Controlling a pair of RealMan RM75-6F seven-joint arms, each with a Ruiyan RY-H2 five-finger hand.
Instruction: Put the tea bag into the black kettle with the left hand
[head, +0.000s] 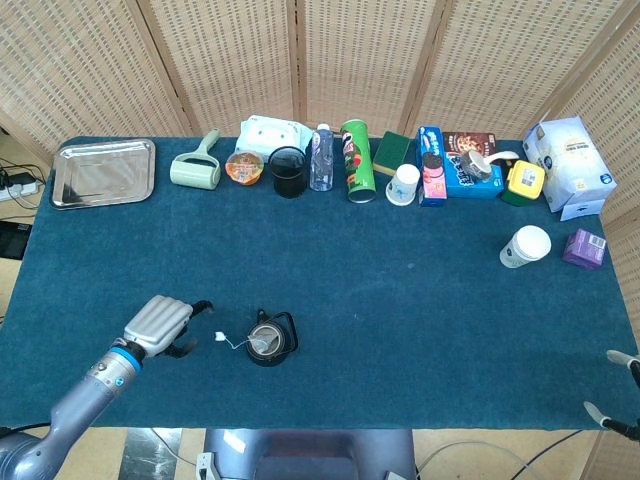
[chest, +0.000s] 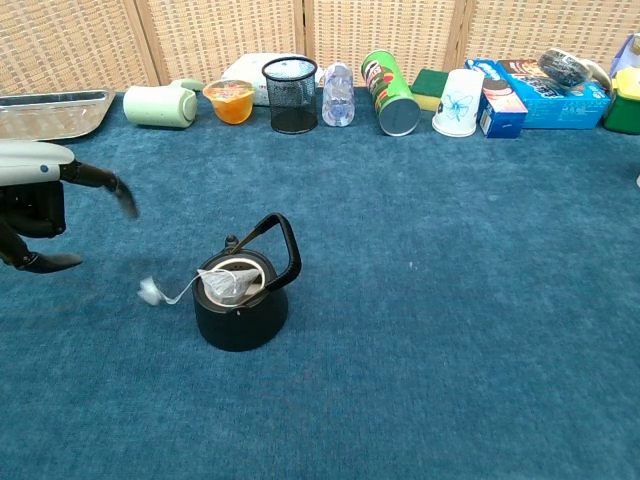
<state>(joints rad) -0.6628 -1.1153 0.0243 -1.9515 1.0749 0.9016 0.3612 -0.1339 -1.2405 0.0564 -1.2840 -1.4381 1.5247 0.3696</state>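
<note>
The tea bag sits inside the black kettle, its tag at nine o'clock, left hand fingers released, so the task looks done.

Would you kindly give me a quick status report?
Left hand open, beside kettle. Tea bag in kettle, tag outside. Nothing in the way.

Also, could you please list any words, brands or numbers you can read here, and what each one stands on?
No text reads clearly in either view.
Green can: printed logo, too small to read.
Large blue box: print blurred.
White cup: blue pattern, no legible words.
White box: small blue mark, unreadable.
</note>
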